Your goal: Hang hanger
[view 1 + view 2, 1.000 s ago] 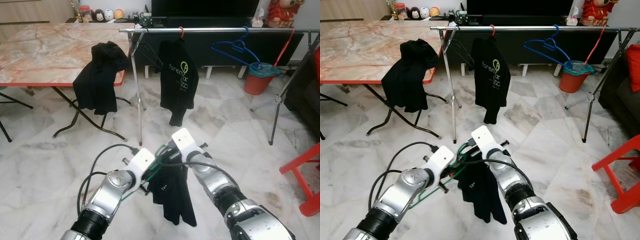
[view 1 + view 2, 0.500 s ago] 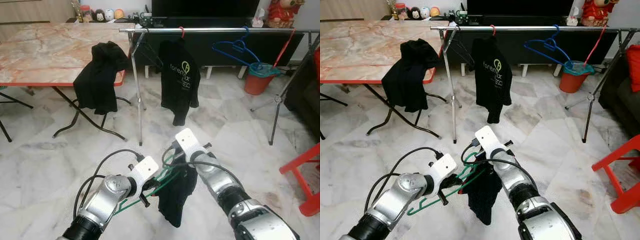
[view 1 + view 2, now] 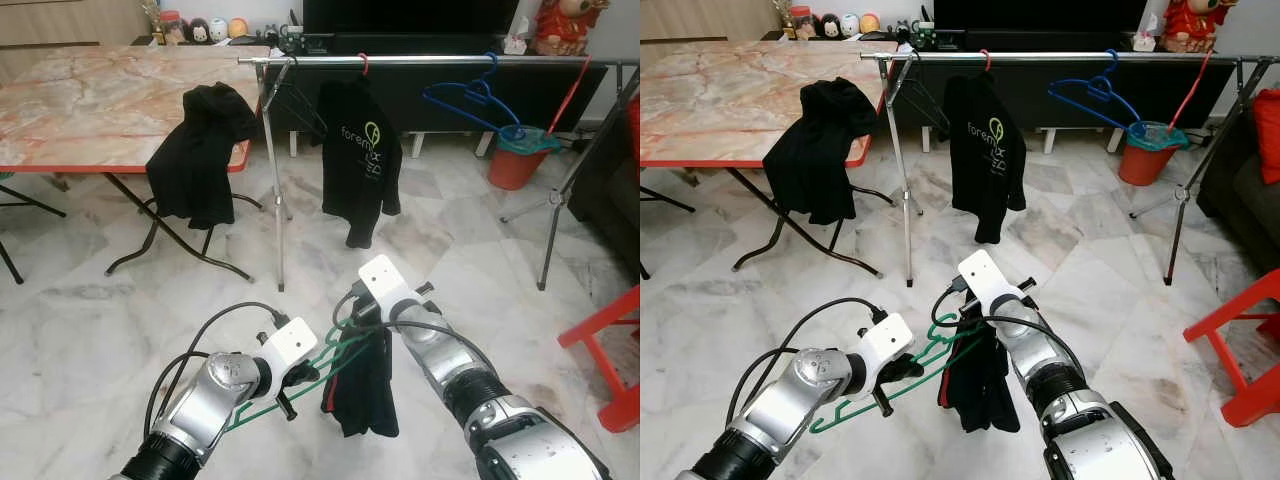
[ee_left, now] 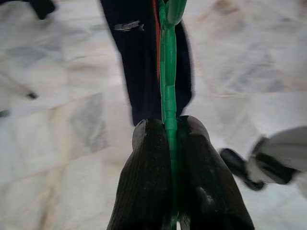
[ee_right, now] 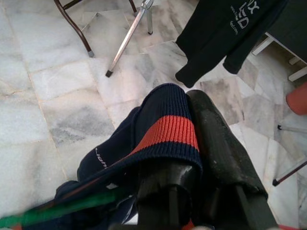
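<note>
Low in front of us our left gripper [image 4: 170,139] is clamped on the thin green plastic hanger [image 3: 915,365], which slants up toward our right gripper [image 5: 192,167]; that one's fingers are pinched on the navy, red-striped ribbed collar of a dark garment [image 3: 362,385] dangling above the pale marble floor [image 3: 90,320]. Beyond stands the silver metal clothes rail [image 3: 440,60], carrying a black printed shirt [image 3: 362,160] and an empty blue hanger [image 3: 470,95]. A black cloth [image 3: 200,150] drapes off the marble-topped folding table [image 3: 90,100] at left.
</note>
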Tool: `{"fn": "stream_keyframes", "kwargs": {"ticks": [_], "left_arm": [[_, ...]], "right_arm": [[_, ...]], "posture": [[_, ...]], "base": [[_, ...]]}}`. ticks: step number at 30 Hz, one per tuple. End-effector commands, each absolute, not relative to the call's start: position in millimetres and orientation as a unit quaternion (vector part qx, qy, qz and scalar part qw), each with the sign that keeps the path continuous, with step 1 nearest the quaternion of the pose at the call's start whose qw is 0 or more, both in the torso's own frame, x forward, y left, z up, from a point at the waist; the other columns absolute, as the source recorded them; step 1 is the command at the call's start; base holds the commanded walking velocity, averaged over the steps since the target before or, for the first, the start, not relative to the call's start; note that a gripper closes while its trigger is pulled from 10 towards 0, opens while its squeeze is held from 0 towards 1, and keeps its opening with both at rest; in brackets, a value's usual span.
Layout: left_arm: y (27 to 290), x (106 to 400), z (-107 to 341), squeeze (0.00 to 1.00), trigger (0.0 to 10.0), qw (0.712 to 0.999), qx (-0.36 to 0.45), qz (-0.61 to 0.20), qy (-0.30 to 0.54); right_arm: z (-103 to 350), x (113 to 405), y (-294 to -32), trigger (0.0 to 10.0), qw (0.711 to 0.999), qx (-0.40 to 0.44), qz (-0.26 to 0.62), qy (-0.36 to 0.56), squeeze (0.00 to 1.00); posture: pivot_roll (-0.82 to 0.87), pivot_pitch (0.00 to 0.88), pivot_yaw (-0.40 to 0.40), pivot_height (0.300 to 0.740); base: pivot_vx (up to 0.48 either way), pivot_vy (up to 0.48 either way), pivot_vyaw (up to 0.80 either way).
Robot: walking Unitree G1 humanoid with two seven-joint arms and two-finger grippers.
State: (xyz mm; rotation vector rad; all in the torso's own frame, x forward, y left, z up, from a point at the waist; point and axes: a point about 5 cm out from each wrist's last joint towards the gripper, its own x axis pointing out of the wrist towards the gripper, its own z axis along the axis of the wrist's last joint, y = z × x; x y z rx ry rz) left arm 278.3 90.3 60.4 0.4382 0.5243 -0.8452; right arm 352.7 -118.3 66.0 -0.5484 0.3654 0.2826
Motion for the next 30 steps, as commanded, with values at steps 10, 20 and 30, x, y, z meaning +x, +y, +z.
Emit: {"fn": "stream_keyframes", "kwargs": {"ticks": [10, 20, 30], "left_arm": [[98, 302, 74, 0.0, 10.0, 0.906, 0.188, -0.311, 0.215], [83, 274, 66, 0.0, 10.0, 0.848, 0.176, -0.442, 0.233], [85, 268, 64, 0.0, 10.0, 0.823, 0.2, -0.474, 0.239]], "right_arm": [[69, 352, -102, 10.0, 0.934, -0.266, 0.169, 0.167, 0.0], [72, 355, -107, 10.0, 0.934, -0.271, 0.166, 0.163, 0.0], [75, 359, -119, 10.0, 0.934, -0.281, 0.142, 0.169, 0.0]], "posture": [[-0.06, 0.0, -0.028, 0.74], [-0.06, 0.0, -0.029, 0.74], [-0.06, 0.0, -0.032, 0.74]], "base": [[0.0, 0.0, 0.0], [0.0, 0.0, 0.0], [0.0, 0.0, 0.0]]}}
